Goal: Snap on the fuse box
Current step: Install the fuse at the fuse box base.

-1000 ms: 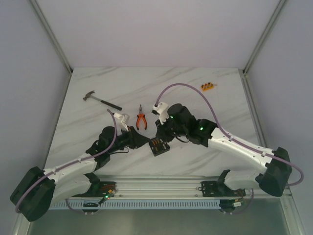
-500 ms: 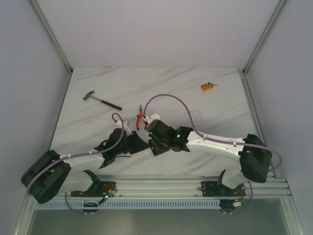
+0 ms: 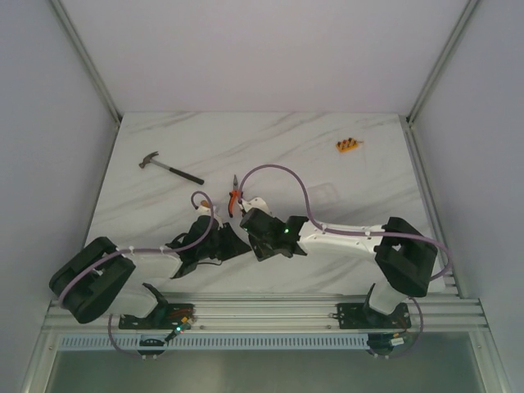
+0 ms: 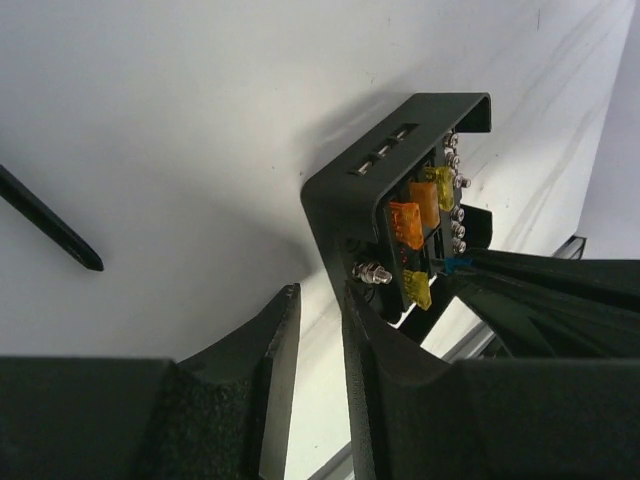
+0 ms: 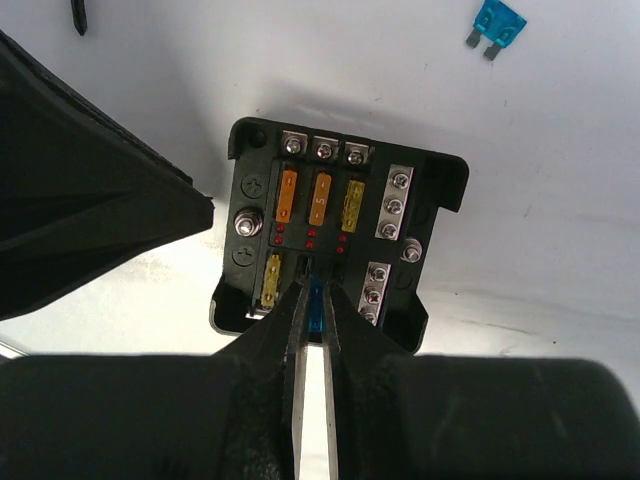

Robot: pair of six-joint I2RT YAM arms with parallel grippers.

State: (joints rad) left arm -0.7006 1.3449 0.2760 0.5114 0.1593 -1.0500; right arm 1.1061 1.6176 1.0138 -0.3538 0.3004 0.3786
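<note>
The fuse box (image 5: 330,215) is a black square base with orange and yellow fuses, lying open on the table, with no lid on it. In the top view the fuse box (image 3: 264,249) lies between both grippers. My right gripper (image 5: 315,290) is shut on a small blue fuse (image 5: 316,308) standing in the middle slot of the box's near row. My left gripper (image 4: 320,295) sits at the box's edge (image 4: 345,200). Its jaws are a narrow gap apart with only table between them, and one finger (image 4: 365,330) touches the box. A faint clear square lid (image 3: 327,194) lies on the table to the right.
A loose blue fuse (image 5: 497,24) lies on the table beyond the box. Orange-handled pliers (image 3: 235,201) lie just behind the grippers. A hammer (image 3: 170,169) lies at the back left. An orange strip of fuses (image 3: 349,145) lies at the back right.
Both arms have folded lower and drawn in. My right gripper came down onto the fuse box, and my left gripper stayed against the box's left side.
</note>
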